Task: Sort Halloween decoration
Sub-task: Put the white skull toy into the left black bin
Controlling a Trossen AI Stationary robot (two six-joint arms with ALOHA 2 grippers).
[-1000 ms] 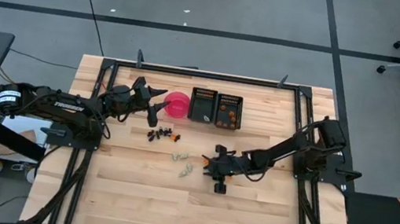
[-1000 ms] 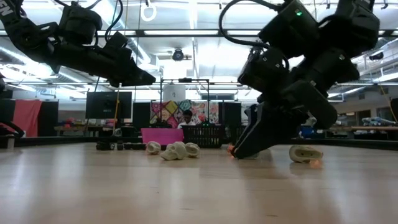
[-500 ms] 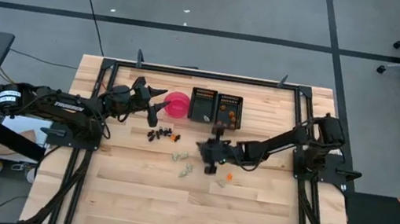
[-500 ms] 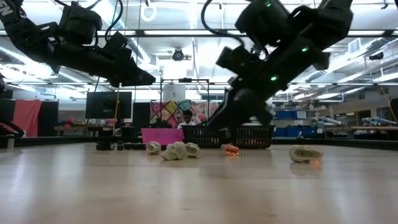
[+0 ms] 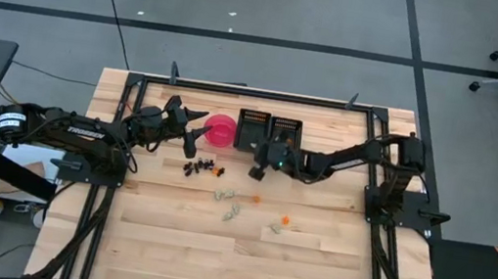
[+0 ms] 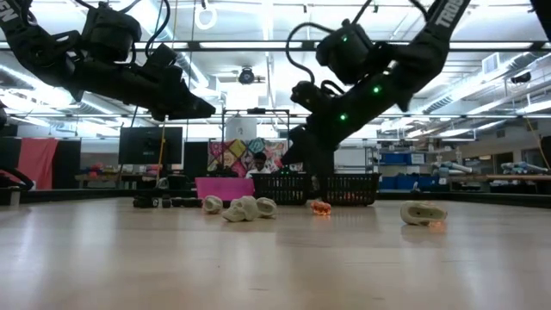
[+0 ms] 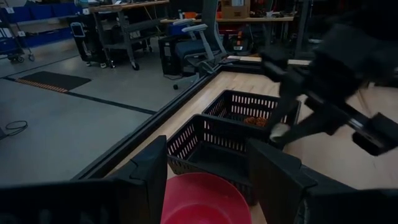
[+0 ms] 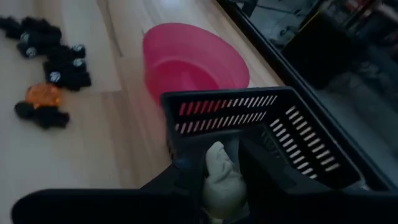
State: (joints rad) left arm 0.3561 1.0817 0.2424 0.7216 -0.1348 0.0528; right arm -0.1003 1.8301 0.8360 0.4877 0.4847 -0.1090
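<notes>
My right gripper (image 5: 258,168) hangs just before the near wall of the left black tray (image 5: 251,132), shut on a pale greenish-white trinket (image 8: 221,177). My left gripper (image 7: 211,177) waits open above the pink bowl (image 5: 220,131), holding nothing. On the table lie a cluster of dark pieces (image 5: 201,165), pale pieces (image 5: 224,193) and three orange pieces (image 5: 284,221). The right tray (image 5: 285,137) has orange pieces in it (image 7: 253,121). My right gripper pinches the pale trinket's lower part (image 8: 219,194) between its two fingers. The fingers slant down from the table's right side toward the trays. The trinket is lifted clear of the table, its top sticking out past the fingertips.
The two trays stand side by side at the far middle, with the bowl touching the left tray's left side. My left arm (image 5: 83,127) reaches in from the left. The near half of the table holds only a few scattered pieces.
My right gripper has stayed shut, risen off the table's middle and swung toward the far edge and a little left, up to the left tray, tipping closer to level. Orange and pale pieces stayed where they lay on the table.
</notes>
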